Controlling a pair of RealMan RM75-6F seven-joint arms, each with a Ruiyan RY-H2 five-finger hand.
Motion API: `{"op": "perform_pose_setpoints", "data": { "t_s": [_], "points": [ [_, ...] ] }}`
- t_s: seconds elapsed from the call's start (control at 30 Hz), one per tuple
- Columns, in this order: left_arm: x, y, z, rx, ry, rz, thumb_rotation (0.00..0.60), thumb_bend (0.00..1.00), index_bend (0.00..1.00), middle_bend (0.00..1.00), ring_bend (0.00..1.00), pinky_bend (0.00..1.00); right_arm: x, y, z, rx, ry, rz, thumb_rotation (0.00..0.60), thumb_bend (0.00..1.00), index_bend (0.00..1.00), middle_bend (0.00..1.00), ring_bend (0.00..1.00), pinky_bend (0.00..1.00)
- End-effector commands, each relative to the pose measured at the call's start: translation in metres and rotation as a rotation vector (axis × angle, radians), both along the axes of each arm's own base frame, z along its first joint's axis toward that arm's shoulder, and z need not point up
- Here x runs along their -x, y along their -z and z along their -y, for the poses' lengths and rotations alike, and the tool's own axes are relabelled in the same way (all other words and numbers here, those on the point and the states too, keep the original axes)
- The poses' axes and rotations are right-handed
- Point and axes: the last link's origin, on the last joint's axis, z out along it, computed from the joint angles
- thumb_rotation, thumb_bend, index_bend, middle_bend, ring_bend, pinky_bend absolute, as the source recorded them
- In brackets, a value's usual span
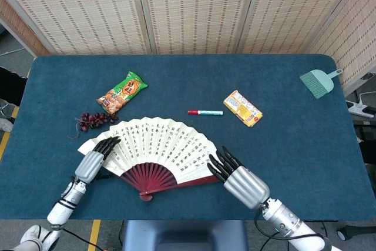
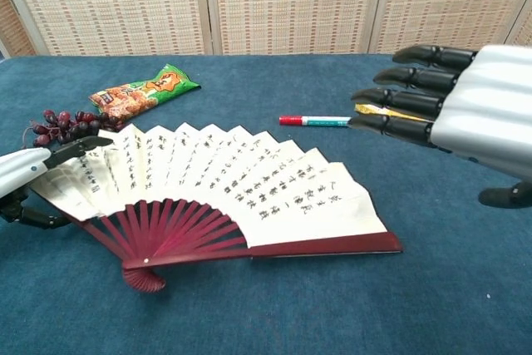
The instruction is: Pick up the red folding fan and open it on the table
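The red folding fan (image 1: 155, 151) lies spread wide and flat on the blue table (image 1: 294, 139), white leaf with writing facing up and red ribs meeting at the near pivot (image 2: 143, 265). My left hand (image 1: 93, 161) is at the fan's left end, its fingers (image 2: 79, 145) stretched straight over the edge of the paper and the thumb by the outer rib, not clamped. My right hand (image 1: 239, 178) hovers just off the fan's right end with straight, spread fingers (image 2: 399, 101) and holds nothing.
Behind the fan lie a green and orange snack bag (image 1: 122, 93), dark grapes (image 1: 94, 119), a red and white marker (image 1: 205, 112) and a yellow packet (image 1: 242, 108). A teal dustpan brush (image 1: 319, 82) sits at the far right edge.
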Motion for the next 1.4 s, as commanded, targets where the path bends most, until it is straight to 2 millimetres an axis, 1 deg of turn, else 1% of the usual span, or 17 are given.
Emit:
{"op": "perform_pose_setpoints", "data": {
  "t_s": [0.03,0.1,0.13,0.23,0.3,0.4,0.63,0.73,0.8,0.83,0.9,1.0,1.07,1.27,1.3,1.33,1.4],
  "points": [
    [0.0,-0.017,0.009,0.057,0.043,-0.076,0.6,0.4,0.0,0.0,0.0,0.07,0.013,-0.005,-0.004,-0.006,0.05,-0.029,0.6,0.0,0.0,0.0,0.0,0.0],
    [-0.002,-0.024,0.012,0.061,0.023,-0.042,0.6,0.39,0.0,0.0,0.0,0.07,0.012,-0.014,-0.004,0.016,0.065,0.017,0.6,0.0,0.0,0.0,0.0,0.0],
    [0.0,-0.028,0.014,0.063,0.023,-0.073,0.6,0.39,0.0,0.0,0.0,0.07,0.014,-0.02,-0.004,0.033,0.076,0.051,0.6,0.0,0.0,0.0,0.0,0.0],
    [0.008,-0.039,0.02,0.135,0.016,-0.248,0.6,0.39,0.0,0.0,0.0,0.07,0.021,-0.032,-0.004,0.058,0.104,0.088,0.6,0.0,0.0,0.0,0.0,0.0],
    [0.005,-0.044,0.024,0.157,0.016,-0.327,0.6,0.39,0.0,0.0,0.0,0.07,0.027,-0.036,-0.003,0.061,0.126,0.096,0.6,0.0,0.0,0.0,0.0,0.0],
    [-0.006,-0.053,0.029,0.166,0.015,-0.412,0.6,0.4,0.0,0.0,0.0,0.07,0.032,-0.04,-0.002,0.066,0.149,0.113,0.6,0.0,0.0,0.0,0.0,0.0],
    [-0.049,-0.096,0.032,0.03,0.053,-0.544,0.6,0.39,0.0,0.0,0.0,0.07,0.039,-0.049,0.0,0.072,0.166,0.153,0.6,0.0,0.0,0.0,0.0,0.0],
    [-0.06,-0.105,0.038,0.047,0.069,-0.637,0.6,0.39,0.0,0.0,0.0,0.06,0.043,-0.05,0.002,0.073,0.176,0.168,0.6,0.0,0.0,0.0,0.0,0.0],
    [-0.066,-0.108,0.042,0.053,0.09,-0.743,0.6,0.4,0.0,0.0,0.0,0.06,0.045,-0.05,0.002,0.067,0.187,0.176,0.6,0.0,0.0,0.0,0.0,0.0],
    [-0.068,-0.108,0.038,0.03,0.11,-0.844,0.6,0.41,0.0,0.0,0.0,0.06,0.047,-0.049,0.002,0.061,0.193,0.18,0.6,0.0,0.0,0.0,0.0,0.0],
    [-0.067,-0.099,0.031,0.032,0.118,-0.968,0.6,0.41,0.0,0.0,0.0,0.06,0.048,-0.047,0.002,0.054,0.199,0.183,0.6,0.0,0.0,0.0,0.0,0.0],
    [-0.062,-0.086,0.011,0.029,0.044,-1.067,0.6,0.41,0.0,0.0,0.0,0.06,0.051,-0.046,0.001,0.042,0.207,0.189,0.6,0.0,0.0,0.0,0.0,0.0],
    [-0.06,-0.084,-0.001,0.004,-0.016,-1.109,0.6,0.41,0.0,0.0,0.0,0.06,0.052,-0.048,0.001,0.045,0.205,0.189,0.6,0.0,0.0,0.0,0.0,0.0],
    [-0.064,-0.084,0.003,0.046,-0.074,-1.077,0.6,0.41,0.0,0.0,0.0,0.06,0.054,-0.055,0.004,0.062,0.212,0.208,0.6,0.0,0.0,0.0,0.0,0.0],
    [-0.067,-0.084,0.004,0.05,-0.083,-1.024,0.6,0.4,0.0,0.0,0.0,0.06,0.054,-0.055,0.004,0.063,0.212,0.214,0.6,0.0,0.0,0.0,0.0,0.0],
    [-0.076,-0.085,0.005,0.048,-0.09,-0.898,0.6,0.39,0.0,0.0,0.0,0.06,0.056,-0.055,0.003,0.066,0.213,0.224,0.6,0.0,0.0,0.0,0.0,0.0],
    [-0.083,-0.091,0.007,0.013,-0.091,-0.7,0.6,0.39,0.0,0.0,0.0,0.06,0.059,-0.057,0.001,0.074,0.225,0.246,0.6,0.0,0.0,0.0,0.0,0.0]
  ]
}}
